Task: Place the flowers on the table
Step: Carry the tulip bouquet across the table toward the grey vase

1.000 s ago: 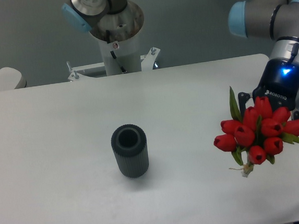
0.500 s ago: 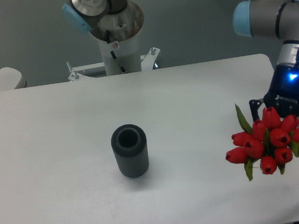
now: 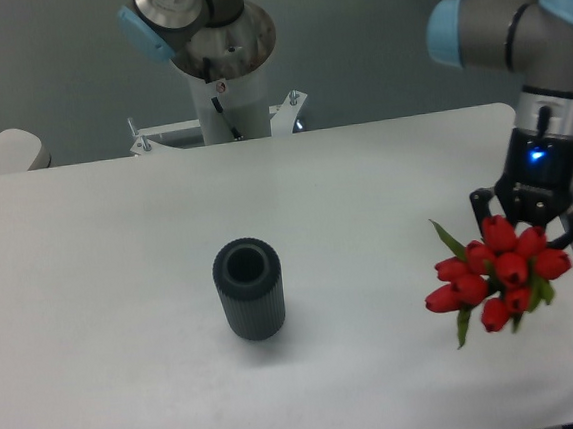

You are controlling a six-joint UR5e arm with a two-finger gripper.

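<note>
Basically the jaws of the gripper (image 3: pixel 525 231) sit right behind the flowers (image 3: pixel 496 273), and the blooms hide the tips, so I cannot tell how wide they stand or whether they pinch the stems. My guess is the bunch hangs from them, since it sits tilted with heads toward the camera and nothing else props it.

Flowers are well to the right of the vase (image 3: pixel 248 288), near the right edge of the tabletop (image 3: pixel 118 239), held up in the air well clear of it.

Handling, as a judgement: light, soft, floppy. Heads and leaves bruise or bend easily, stems are thin and can slip. Best hold is on the bundled stems below the heads, not on the blooms. Set down gently, laid on its side.

Surface: flat matte white, smooth, so stems may slide a bit. Right of the vase there is bare room, but the edge is close, so a roll toward it is the risk.

Robot base (image 3: pixel 224 69) stands behind the vase, beyond the far edge.
</note>
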